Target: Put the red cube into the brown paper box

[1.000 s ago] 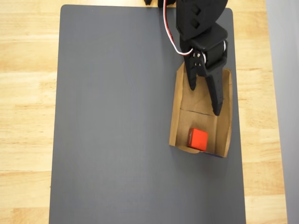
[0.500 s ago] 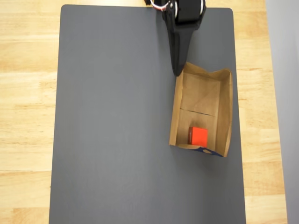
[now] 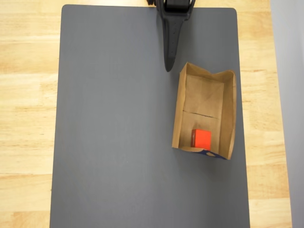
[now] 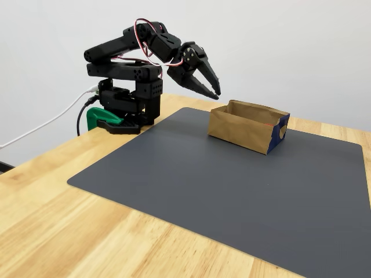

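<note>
Inside the brown paper box (image 3: 227, 102), near its lower end in the overhead view, the red cube (image 3: 201, 138) rests unmoved. Gripper (image 4: 215, 92) has withdrawn further toward the mat's (image 3: 118, 142) top edge, now clear of the box, raised, jaws nearly closed and empty.

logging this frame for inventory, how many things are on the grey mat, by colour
red: 1, the red cube, lying inside the box
brown: 1, the brown paper box, with a dark blue patch at one end
total: 2
The black hand hangs in the air beside the box, off the mat, not counted.
</note>
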